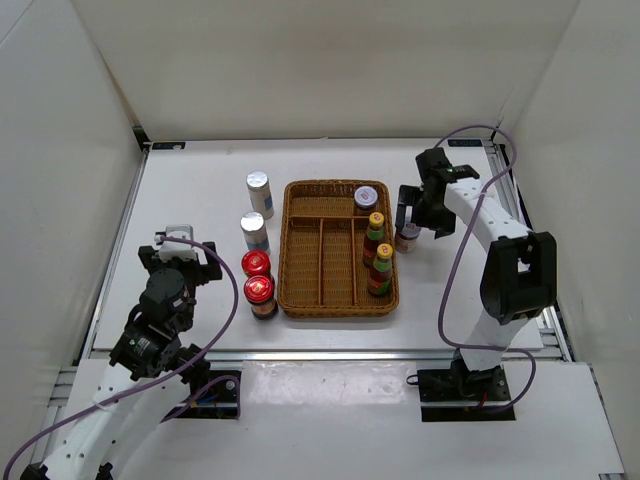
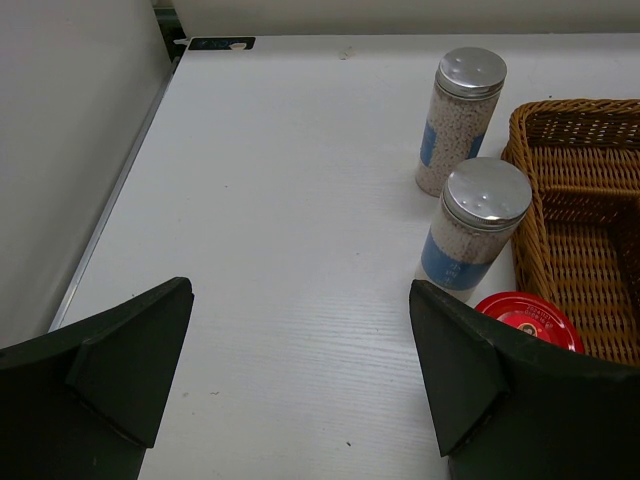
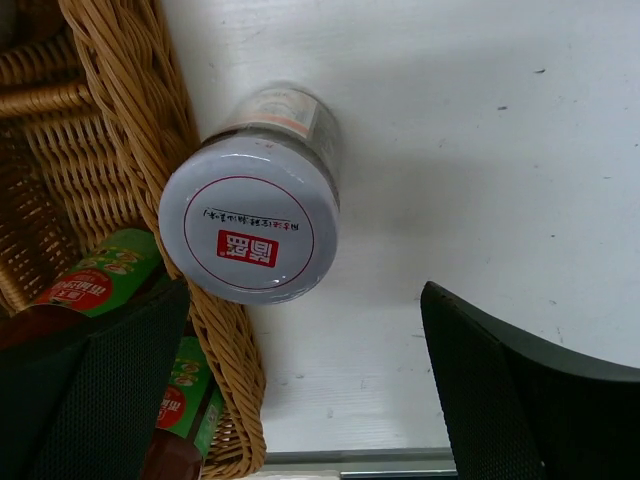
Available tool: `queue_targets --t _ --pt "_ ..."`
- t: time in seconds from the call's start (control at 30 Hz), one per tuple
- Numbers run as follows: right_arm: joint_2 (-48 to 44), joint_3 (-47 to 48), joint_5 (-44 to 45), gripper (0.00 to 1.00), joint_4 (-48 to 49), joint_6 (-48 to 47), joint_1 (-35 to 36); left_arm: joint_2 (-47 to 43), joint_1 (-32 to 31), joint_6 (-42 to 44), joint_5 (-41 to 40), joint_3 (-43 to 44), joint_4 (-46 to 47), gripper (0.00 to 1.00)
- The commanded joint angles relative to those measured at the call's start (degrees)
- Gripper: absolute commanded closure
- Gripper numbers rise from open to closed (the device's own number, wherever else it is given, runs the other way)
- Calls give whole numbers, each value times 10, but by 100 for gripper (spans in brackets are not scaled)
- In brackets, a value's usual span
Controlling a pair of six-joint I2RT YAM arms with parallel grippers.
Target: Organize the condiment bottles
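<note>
grey-lidded jar (image 3: 250, 230) is sitting on the table (image 3: 480, 150) right up against the outer right wall of the basket (image 3: 130, 120), right gripper (image 1: 420, 222) spread wide above it, not holding it, left gripper (image 2: 300, 290) gaping wide too, near the two shakers (image 2: 478, 225)

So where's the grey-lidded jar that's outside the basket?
Top view: the jar stands beside the wicker tray's right wall, under the open right gripper.

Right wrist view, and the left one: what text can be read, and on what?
Nothing can be quoted with certainty.
Grey-lilac lid: red logo block and a line of small characters, too blurred to read.
Sauce bottle neck label: print blurred.
Red lid: rim print too small.
Near shaker, blue label: no legible text.
</note>
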Motion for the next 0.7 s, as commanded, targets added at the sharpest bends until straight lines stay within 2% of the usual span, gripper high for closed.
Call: queue_targets --t 0.0,0.2,0.47,0.5,0.53,0.57,0.6,0.67 --pt "-12 3 -12 1 37 5 0 3 -2 4 3 -5 7 0" --pt "18 -2 -12 2 54 5 -5 3 -2 4 3 -5 7 0" --pt "54 10 -24 13 61 5 -5 3 -2 4 -2 -5 7 0" --pt "60 15 -24 16 61 5 -5 3 -2 4 -2 -5 7 0" --pt "60 15 -24 25 61 5 -5 3 -2 4 -2 -5 7 0" --pt "60 15 -24 25 61 5 -5 3 -2 4 -2 -5 7 0" --pt "60 23 -6 36 61 0 -5 3 -2 4 -2 -5 7 0" --pt "44 36 17 49 47 5 -5 3 -2 4 -2 -5 7 0"
